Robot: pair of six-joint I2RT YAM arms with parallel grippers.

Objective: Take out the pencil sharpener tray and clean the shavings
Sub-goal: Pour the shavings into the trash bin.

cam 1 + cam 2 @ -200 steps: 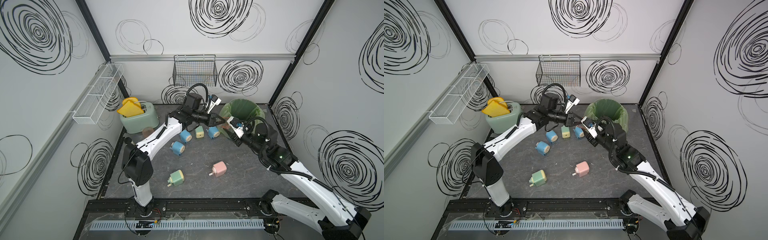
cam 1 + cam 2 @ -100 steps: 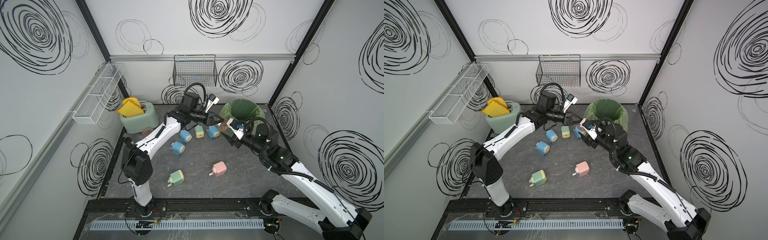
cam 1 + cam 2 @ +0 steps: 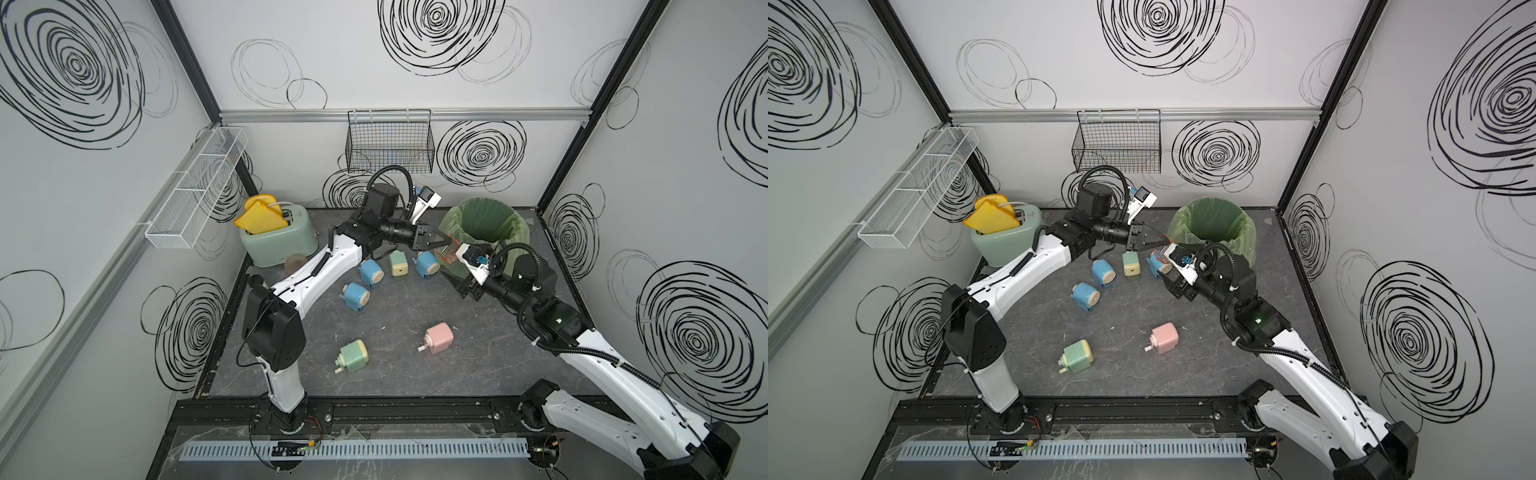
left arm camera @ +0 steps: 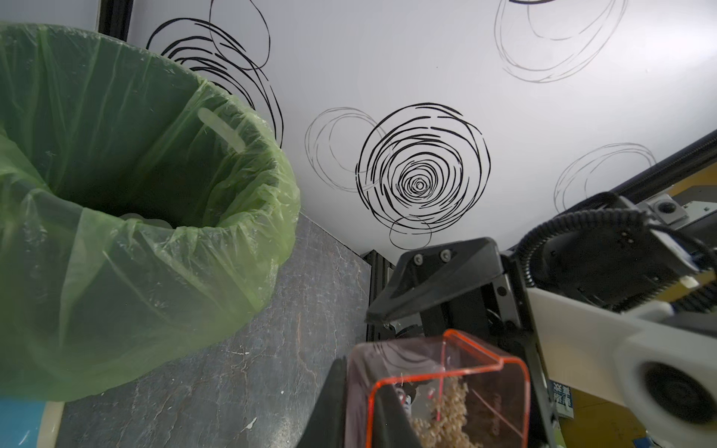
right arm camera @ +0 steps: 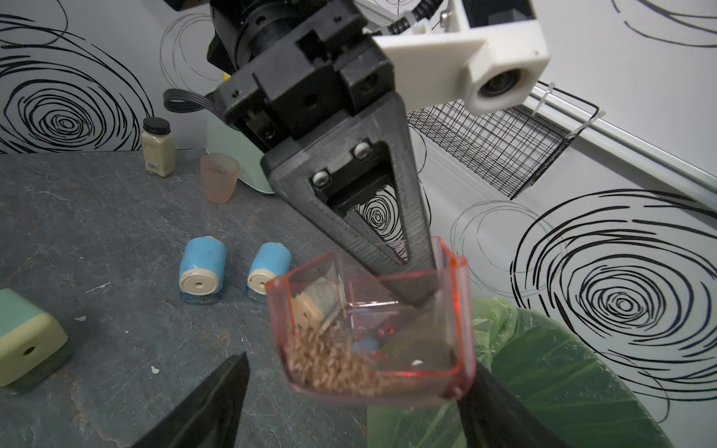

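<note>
**Clear red tray, shavings inside, pinched beside the bin**

The tray (image 5: pixel 446 310) is a small box of clear, red-tinted hard plastic, with thin flat walls, rounded corners and an open top. Its edges glow orange where they catch the light. A loose heap of pale brown, flaky shavings (image 5: pixel 329 360) lies against one inner corner. The tray hangs in the air above the table (image 5: pixel 97 232), a dark grey slab with a veined, slate-like surface. It sits just beside the rim of the bin (image 3: pixel 490 220), which is round and lined with a thin, crinkled, translucent green bag.

On the table lie three blue sharpeners (image 5: pixel 201 275), blocky with rounded edges and cream end faces, each with a small round hole. Near them are a green-and-cream sharpener (image 5: pixel 27 337) and a dimpled, peach-coloured cup (image 5: pixel 218 176). A black wire basket (image 5: pixel 496 143) hangs on the wall.

The left gripper (image 5: pixel 411 287) is clamped onto one wall of the tray. Its matt black, wedge-shaped fingers (image 5: pixel 349 217) taper to the rim, one inside the box and one outside. The right gripper (image 5: pixel 357 372) is spread wide, with its black fingers (image 5: pixel 209 403) on either side of the tray. One finger is well clear of it. Whether the other touches the tray's corner cannot be told.
</note>
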